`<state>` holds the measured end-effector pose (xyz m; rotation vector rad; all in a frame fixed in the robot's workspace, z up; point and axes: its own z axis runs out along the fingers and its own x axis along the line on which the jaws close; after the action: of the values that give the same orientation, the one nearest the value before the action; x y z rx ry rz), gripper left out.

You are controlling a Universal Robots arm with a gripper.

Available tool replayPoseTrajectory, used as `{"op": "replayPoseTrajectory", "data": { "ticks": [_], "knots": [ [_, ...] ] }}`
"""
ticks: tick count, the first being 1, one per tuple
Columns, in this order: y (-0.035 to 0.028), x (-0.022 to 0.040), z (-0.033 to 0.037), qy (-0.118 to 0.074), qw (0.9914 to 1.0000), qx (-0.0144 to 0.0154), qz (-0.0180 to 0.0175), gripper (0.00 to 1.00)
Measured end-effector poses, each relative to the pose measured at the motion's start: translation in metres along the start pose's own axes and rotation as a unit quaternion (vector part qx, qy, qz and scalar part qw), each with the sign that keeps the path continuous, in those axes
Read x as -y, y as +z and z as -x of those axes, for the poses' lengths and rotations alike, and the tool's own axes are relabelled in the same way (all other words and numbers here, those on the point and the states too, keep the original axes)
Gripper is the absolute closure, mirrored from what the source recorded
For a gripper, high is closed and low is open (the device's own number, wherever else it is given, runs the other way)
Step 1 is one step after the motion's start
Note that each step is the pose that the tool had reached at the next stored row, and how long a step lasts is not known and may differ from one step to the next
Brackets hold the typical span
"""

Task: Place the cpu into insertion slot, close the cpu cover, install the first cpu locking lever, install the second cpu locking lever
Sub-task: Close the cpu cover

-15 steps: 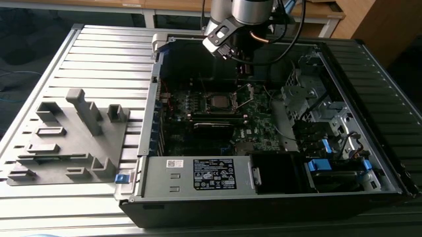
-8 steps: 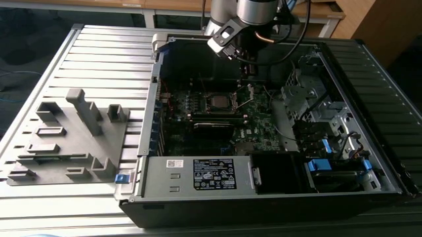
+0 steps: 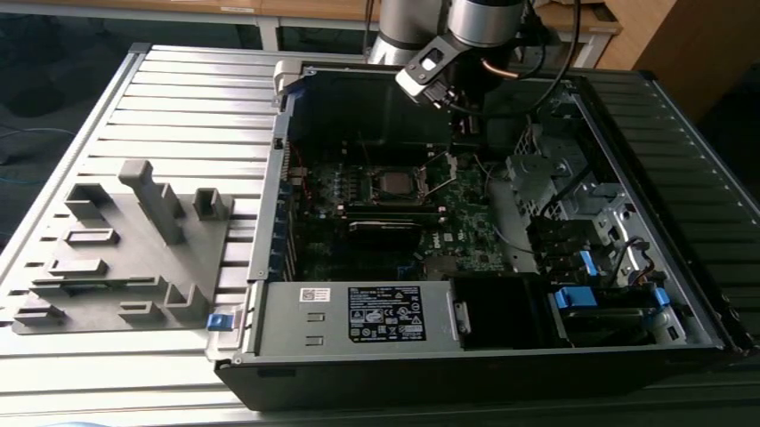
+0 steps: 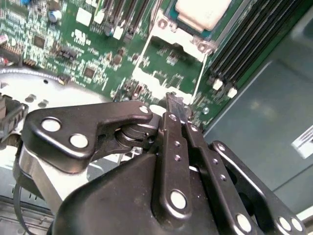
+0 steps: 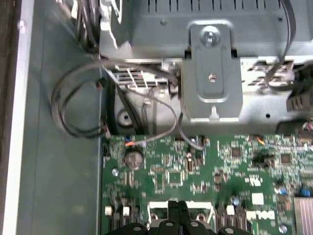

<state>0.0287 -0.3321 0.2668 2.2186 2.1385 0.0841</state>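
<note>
The step in hand appears to be closing the cpu cover. In the second wrist view the black two-fingered hand (image 4: 178, 108) has its fingers drawn together with no gap showing. The tips are right at the free edge of the thin silvery square cpu cover frame (image 4: 182, 34); whether they pinch that edge or merely touch it cannot be told.

Doing this well likely means swinging the frame about its hinge in a smooth arc, without side load. That way it settles flat and square over the chip rather than skewing or scraping the green motherboard (image 4: 73, 39).

The frame looks tilted up, with the board showing through its window. Beyond it, the small flat square cpu (image 4: 203, 12) with a dull silver-grey top sits in its slot, in the far half of the open grey computer case (image 3: 276, 178).
</note>
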Motion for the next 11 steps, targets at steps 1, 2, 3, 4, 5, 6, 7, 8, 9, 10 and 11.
{"op": "replayPoseTrajectory", "data": {
  "ticks": [1, 2, 3, 4, 5, 6, 7, 8, 9, 10, 11],
  "knots": [
    [0.0004, -0.0031, -0.0002, 0.000, 1.00000, 0.0000, 0.0000, 0.89],
    [0.0008, -0.0061, -0.0005, 0.000, 1.00000, -0.0001, 0.0000, 0.89],
    [0.0012, -0.0090, -0.0008, 0.000, 1.00000, 0.0000, -0.0002, 0.89],
    [0.0016, -0.0117, -0.0010, 0.000, 1.00000, 0.0000, -0.0004, 0.89],
    [0.0020, -0.0143, -0.0012, 0.000, 1.00000, 0.0000, -0.0005, 0.89],
    [0.0031, -0.0172, -0.0016, 0.000, 1.00000, 0.0000, -0.0009, 0.89],
    [0.0046, -0.0192, -0.0018, 0.000, 1.00000, 0.0001, -0.0013, 0.89],
    [0.0065, -0.0214, -0.0019, 0.001, 1.00000, 0.0001, -0.0018, 0.89],
    [0.0084, -0.0227, -0.0020, 0.001, 1.00000, 0.0002, -0.0020, 0.89],
    [0.0102, -0.0239, -0.0021, 0.001, 1.00000, 0.0003, -0.0022, 0.89],
    [0.0122, -0.0248, -0.0021, 0.002, 1.00000, 0.0003, -0.0023, 0.89]
  ]
}}
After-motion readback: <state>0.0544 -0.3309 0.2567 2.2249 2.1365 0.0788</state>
